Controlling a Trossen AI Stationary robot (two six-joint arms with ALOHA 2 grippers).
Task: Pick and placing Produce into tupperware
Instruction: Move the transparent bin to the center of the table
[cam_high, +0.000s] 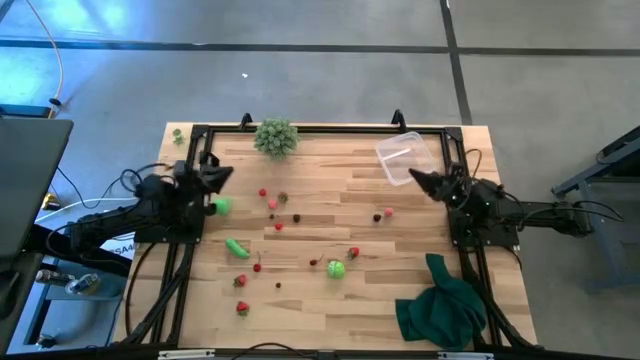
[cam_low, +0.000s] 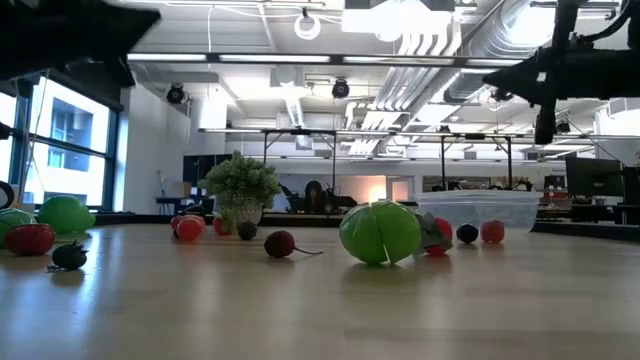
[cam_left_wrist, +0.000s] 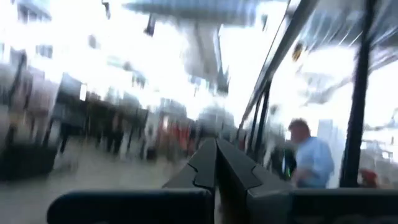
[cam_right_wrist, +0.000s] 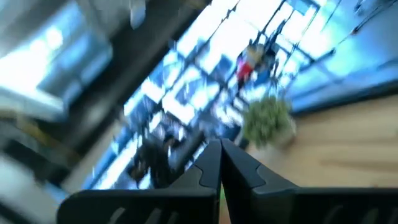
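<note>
Left end effector (cam_high: 226, 174): fingers pressed together, empty, raised at the counter (cam_high: 330, 205) edge. Right end effector (cam_high: 416, 178): pressed together, empty. Clear tupperware (cam_high: 405, 157) lies just beside the right end effector's tip. Produce (cam_high: 335, 268) is scattered on the counter between both end effectors; a green round piece (cam_high: 221, 206) sits near the left one.

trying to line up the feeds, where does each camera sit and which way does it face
High: overhead, straight down on the table; both arms show, left gripper, right gripper.
Low: table height, level across produce into the room; arms enter from above.
Left wrist: past its shut fingers toward the room, a person there.
Right wrist: past its shut fingers toward the bushy clump.
Shared: high, low and right wrist all show the clump.
</note>
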